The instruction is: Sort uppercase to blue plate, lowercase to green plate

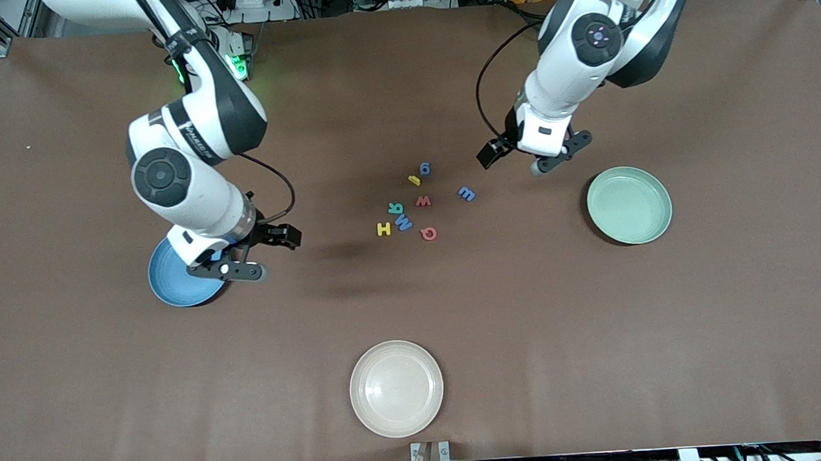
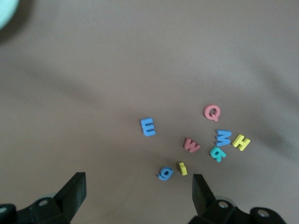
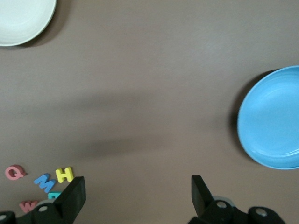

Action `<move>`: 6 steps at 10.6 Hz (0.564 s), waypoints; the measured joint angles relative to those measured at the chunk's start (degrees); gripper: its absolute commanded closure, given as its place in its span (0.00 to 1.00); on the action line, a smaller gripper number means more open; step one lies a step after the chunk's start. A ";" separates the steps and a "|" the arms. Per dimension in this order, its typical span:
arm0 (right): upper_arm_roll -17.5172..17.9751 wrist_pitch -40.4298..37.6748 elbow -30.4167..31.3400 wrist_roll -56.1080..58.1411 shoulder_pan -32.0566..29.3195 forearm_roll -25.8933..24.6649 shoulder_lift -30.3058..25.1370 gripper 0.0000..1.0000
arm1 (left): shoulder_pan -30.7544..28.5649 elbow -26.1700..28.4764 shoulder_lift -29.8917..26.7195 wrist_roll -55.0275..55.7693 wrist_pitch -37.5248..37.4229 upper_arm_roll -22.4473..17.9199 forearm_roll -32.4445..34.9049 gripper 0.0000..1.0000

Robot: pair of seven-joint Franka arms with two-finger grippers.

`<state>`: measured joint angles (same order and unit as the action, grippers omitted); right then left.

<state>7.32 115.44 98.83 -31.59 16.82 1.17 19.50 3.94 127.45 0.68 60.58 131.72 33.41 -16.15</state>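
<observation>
Eight foam letters lie scattered mid-table between two open, empty grippers. Nearest the front camera sits a cream-white plate [image 1: 396, 389], well apart from both. Farther up, the right gripper [image 1: 241, 259] hangs over the table at the rim of the blue plate [image 1: 175, 280], which its arm partly hides in the front view; the right wrist view shows most of the plate beside its spread fingers [image 3: 74, 196].

The cluster lies toward the left arm's end from that gripper: yellow H [image 1: 383, 228], blue M [image 1: 404, 222], red Q [image 1: 428, 234], teal R [image 1: 395, 207], red w [image 1: 423, 201], blue E [image 1: 466, 193], the yellow hooked piece [image 1: 414, 180] and blue g [image 1: 424, 167].

The left gripper [image 1: 545, 158] hovers wide open near the green plate [image 1: 629, 205]. Only the left wrist view shows all eight letters from above its fingers [image 2: 74, 191], g and the hooked piece closest.
</observation>
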 measured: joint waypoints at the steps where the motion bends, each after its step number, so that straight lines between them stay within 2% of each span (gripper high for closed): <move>1: 0.48 0.74 0.01 -1.14 0.15 -0.01 0.52 0.00 | 1.05 0.21 1.64 2.45 2.06 0.66 0.00 0.00; 6: 1.71 7.42 0.20 -6.97 3.44 -0.22 5.10 0.02 | 6.07 0.47 10.40 11.28 12.85 0.88 0.00 0.00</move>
<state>9.03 122.85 99.04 -38.56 20.26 0.96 24.60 10.01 127.93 11.08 71.86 144.57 34.29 -16.15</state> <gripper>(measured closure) 0.013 0.000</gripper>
